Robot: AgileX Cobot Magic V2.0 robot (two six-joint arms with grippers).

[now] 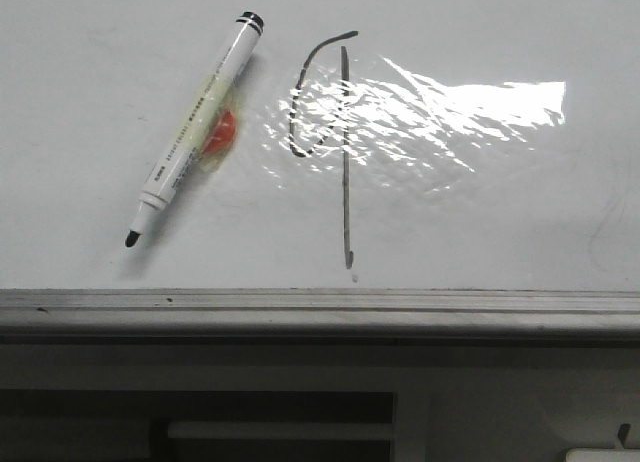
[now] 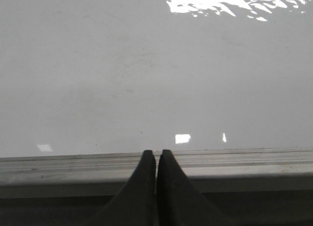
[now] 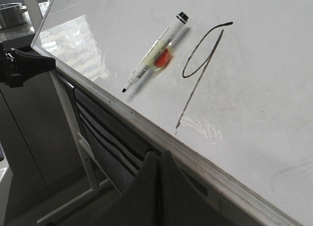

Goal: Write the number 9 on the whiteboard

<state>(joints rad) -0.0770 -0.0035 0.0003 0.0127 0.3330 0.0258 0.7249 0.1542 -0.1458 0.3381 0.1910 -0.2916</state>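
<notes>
The whiteboard fills the front view, with a bright glare patch right of centre. The number 9 is drawn on it as a thin dark loop joined to a long straight stroke; it also shows in the right wrist view. A white marker pen lies uncapped on the board left of the 9, tip toward the rail, with an orange blob beside it; the right wrist view shows the marker pen too. My left gripper is shut and empty at the board's rail. My right gripper is shut and empty below the rail.
A grey metal rail runs along the board's near edge. Below it is a dark slotted panel and a white frame leg. The left arm's dark gripper shows beside the board's corner in the right wrist view.
</notes>
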